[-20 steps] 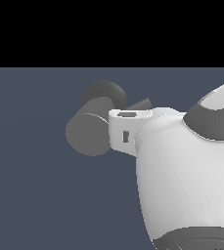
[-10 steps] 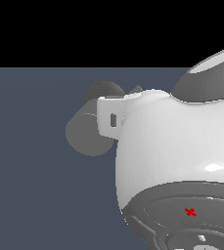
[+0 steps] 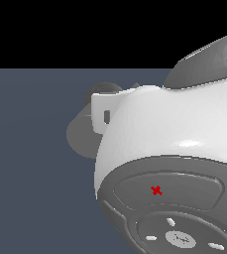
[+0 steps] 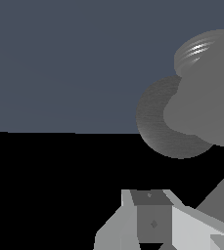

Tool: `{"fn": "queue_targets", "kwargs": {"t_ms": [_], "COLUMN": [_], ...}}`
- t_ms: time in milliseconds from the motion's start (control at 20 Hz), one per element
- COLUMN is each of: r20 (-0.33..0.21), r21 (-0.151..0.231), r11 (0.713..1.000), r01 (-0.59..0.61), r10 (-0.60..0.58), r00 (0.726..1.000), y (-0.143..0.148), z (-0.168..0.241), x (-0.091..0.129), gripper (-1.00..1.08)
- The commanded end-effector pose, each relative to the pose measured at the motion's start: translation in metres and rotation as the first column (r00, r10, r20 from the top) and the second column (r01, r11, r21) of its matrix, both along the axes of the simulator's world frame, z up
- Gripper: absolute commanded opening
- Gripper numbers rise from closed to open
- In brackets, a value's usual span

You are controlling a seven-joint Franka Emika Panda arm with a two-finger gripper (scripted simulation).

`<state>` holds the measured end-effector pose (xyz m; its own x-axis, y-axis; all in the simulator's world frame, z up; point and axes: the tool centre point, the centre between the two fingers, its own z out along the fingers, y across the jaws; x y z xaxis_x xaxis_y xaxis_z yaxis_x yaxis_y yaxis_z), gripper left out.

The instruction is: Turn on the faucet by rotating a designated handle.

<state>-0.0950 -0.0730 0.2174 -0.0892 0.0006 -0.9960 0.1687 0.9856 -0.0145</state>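
Observation:
The faucet (image 3: 79, 135) is a matte grey stubby cylinder, and the white arm hides most of it in the exterior view. Only its rounded end and a darker part behind it show at the arm's left edge. In the wrist view the faucet (image 4: 201, 105) fills the right side, with a round darker disc (image 4: 157, 124) beside it. The handle cannot be made out in either view. My gripper (image 4: 153, 207) shows only as one grey finger with white housing, a short way off the faucet and not touching it. Its jaws are not visible as a pair.
The white glossy arm body (image 3: 174, 134) with its dark grey joint cap (image 3: 169, 198) fills the exterior view's right and lower part. A flat blue-grey floor (image 3: 30, 173) lies to the exterior view's left of the faucet.
The arm has swung toward the exterior view's left and closer to the camera. It now covers more of the faucet. More of the joint cap has come into view.

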Motion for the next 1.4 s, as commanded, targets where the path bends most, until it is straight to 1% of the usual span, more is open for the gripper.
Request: {"fn": "queue_targets", "kwargs": {"t_ms": [0,800,850,900,1350], "r20": [0.036,0.085,0.085,0.034,0.05], "r21": [-0.002,-0.009,-0.009,-0.066,-0.048], "r11": [0.999,0.997,0.997,0.996,0.997], "r01": [-0.041,-0.075,-0.075,-0.06,-0.065], "r10": [0.041,0.076,0.076,0.062,0.067], "r00": [0.999,0.994,0.994,0.997,0.996], "y": [0.025,0.082,0.082,0.059,0.088], "z": [0.02,0.063,0.063,0.016,0.032], "x": [0.006,0.013,0.013,0.004,0.009], "gripper": [-1.0,-1.0,-1.0,-1.0,-1.0]}}
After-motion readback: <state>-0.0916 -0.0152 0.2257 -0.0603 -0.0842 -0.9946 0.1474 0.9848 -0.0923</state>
